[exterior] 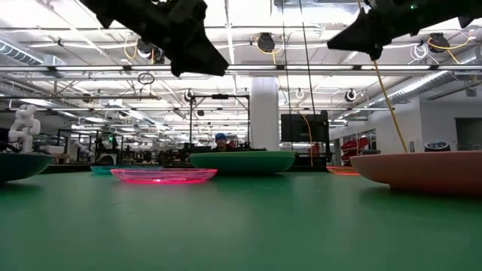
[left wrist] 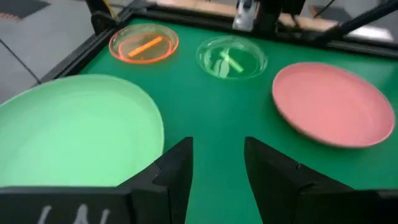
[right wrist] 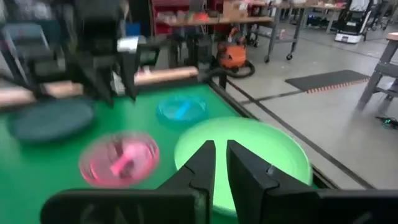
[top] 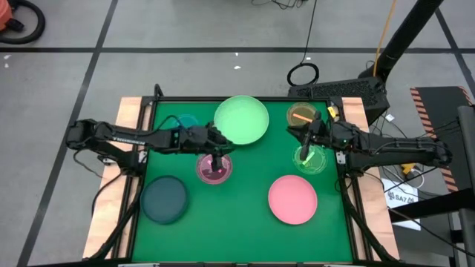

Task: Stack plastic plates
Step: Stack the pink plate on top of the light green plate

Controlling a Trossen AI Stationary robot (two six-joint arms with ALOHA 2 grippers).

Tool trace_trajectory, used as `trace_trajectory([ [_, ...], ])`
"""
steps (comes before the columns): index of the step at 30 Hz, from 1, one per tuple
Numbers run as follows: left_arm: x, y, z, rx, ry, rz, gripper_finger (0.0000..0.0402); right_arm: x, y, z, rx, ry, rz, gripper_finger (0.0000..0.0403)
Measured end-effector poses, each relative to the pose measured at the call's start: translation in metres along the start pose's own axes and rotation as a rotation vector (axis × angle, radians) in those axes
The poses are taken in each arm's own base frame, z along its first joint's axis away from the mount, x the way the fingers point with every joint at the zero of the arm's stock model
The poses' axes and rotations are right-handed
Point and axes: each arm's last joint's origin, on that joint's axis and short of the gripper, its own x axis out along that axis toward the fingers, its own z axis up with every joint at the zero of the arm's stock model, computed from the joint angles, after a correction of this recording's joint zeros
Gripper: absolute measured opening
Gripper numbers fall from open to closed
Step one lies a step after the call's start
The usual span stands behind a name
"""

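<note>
Left gripper (top: 220, 153) open above magenta plate (top: 214, 168), right gripper (top: 308, 148) nearly closed, seemingly empty, over green plate (top: 310, 160)

I count seven plates on the green mat. Three are large: a light green plate (top: 241, 119), a pink plate (top: 292, 199) and a dark teal plate (top: 164, 199). Four are small translucent dishes: a blue dish (top: 185, 122), a magenta dish (top: 214, 168), an orange dish (top: 301, 115) and a green dish (top: 309, 159).

Grey concrete floor (top: 185, 30) crossed by dark tape lines fills the upper frame; long bright ceiling lights (exterior: 248, 15) hang overhead.
</note>
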Motion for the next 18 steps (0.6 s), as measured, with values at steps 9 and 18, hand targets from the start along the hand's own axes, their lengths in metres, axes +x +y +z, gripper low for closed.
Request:
trace_trajectory([
  [9,-0.035,-0.011,0.0,0.058,-0.087,0.009,0.0149,0.009,0.029,-0.012,0.381,0.155,0.273,0.0034],
  [18,-0.073,-0.019,-0.01,0.075,-0.15,-0.017,0.0149,0.023,0.081,-0.02,0.469,0.307,0.398,0.0034],
])
